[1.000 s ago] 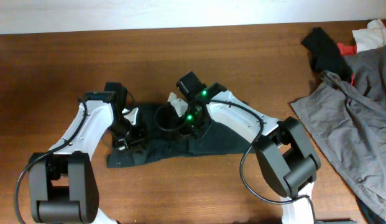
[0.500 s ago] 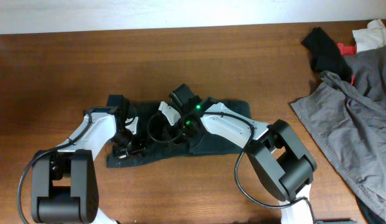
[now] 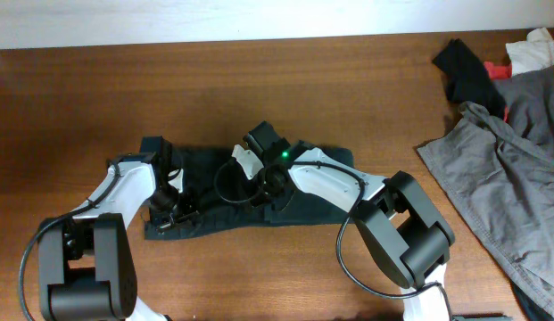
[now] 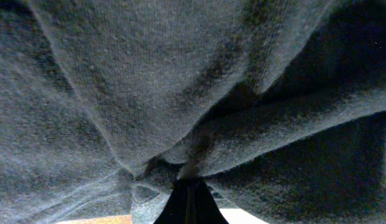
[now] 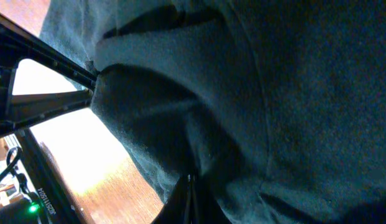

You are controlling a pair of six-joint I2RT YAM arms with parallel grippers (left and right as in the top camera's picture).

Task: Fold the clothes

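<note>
Looking down from overhead: a dark blackish-green soft fabric garment [image 3: 203, 160] lies crumpled as a wide band on the brown wooden table [image 3: 348, 80], near its front middle, under both arms.
Left gripper [image 3: 169, 212]: low on the garment's left end, clenched into the cloth.
Right gripper [image 3: 260, 192]: low near the garment's middle, likewise clenched.
Off to the side: a light grey crumpled garment [image 3: 508, 178], a small black cloth piece [image 3: 468, 71] and a red scrap [image 3: 500, 68] lie together at the table's right edge.
Left wrist: fabric fills the view; the black fingertips [image 4: 181, 208] meet, with a bunched fold pinched at them.
Right wrist: the fingertips [image 5: 183, 211] are closed on a thick roll of the same cloth; bare table shows at the left.
Handling: light, limp and not slippery, with nothing to break. It will sag and bunch wherever unsupported, so I judge hems or corners a better hold than mid-panel pinches.
Against one second ago: the garment has shifted slightly left and its far left corner shows. The left arm has swung outward and the right gripper has shifted left.
</note>
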